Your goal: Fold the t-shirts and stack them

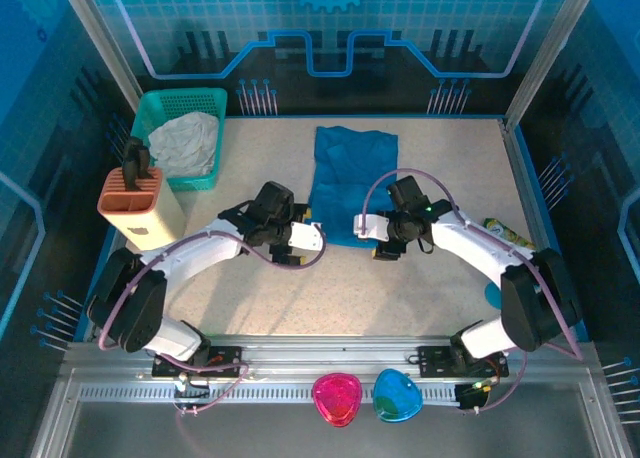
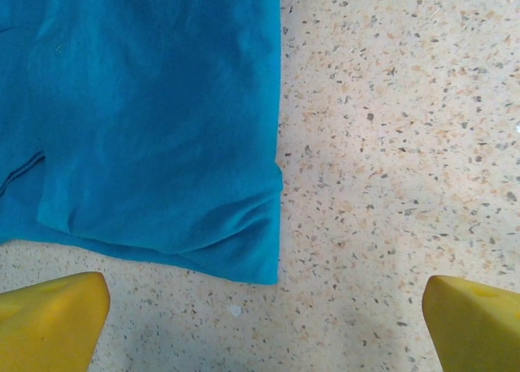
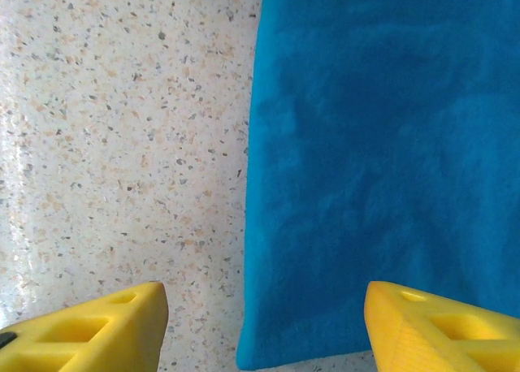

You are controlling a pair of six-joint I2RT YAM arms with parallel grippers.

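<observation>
the t-shirt [image 2: 146,120] is soft matt teal cloth, lightly creased. the table [image 2: 390,144] is a smooth speckled stone-like top with slight sheen. the left pincer [image 2: 264,327] has matt yellow plastic fingers [image 2: 49,323]. the basket [image 1: 185,96] is green plastic mesh.

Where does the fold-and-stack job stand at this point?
Done: the teal t-shirt lies on the table, folded into a narrow rectangle. In hand: nothing is gripped; the left gripper and the right gripper hover open at its near end. Left: probably a crosswise fold, then stacking. A crumpled pale cloth sits unfolded in the green basket.
</observation>
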